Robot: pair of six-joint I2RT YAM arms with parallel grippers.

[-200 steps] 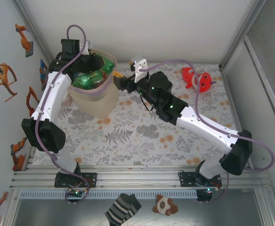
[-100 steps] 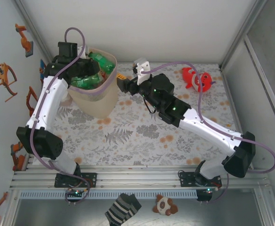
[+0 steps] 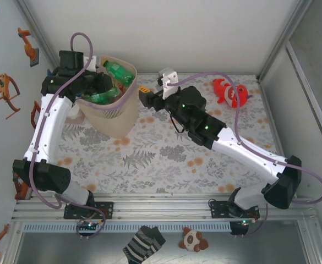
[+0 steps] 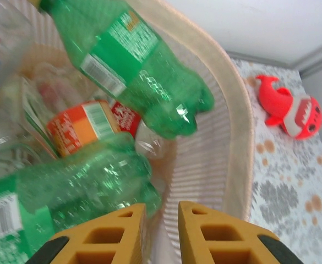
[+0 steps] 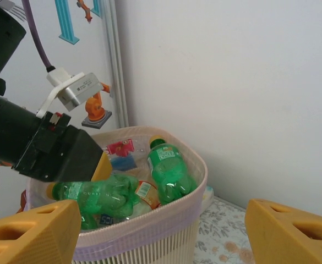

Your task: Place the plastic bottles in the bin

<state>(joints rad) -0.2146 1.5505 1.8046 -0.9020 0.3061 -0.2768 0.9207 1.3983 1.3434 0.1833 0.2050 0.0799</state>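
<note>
Since the earlier frame, the left arm has been drawn back leftward. From above, the left gripper is seen over the bin, in which the plastic bottles are piled; the right gripper is placed just beside its rim. In the left wrist view, its fingers are almost closed and empty. In the right wrist view, the fingers are spread wide.

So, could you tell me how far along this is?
Nearly done: green and clear plastic bottles fill the cream bin. In hand: nothing; left gripper and right gripper are empty. Left: seemingly nothing; I see no bottle on the floral table.
</note>
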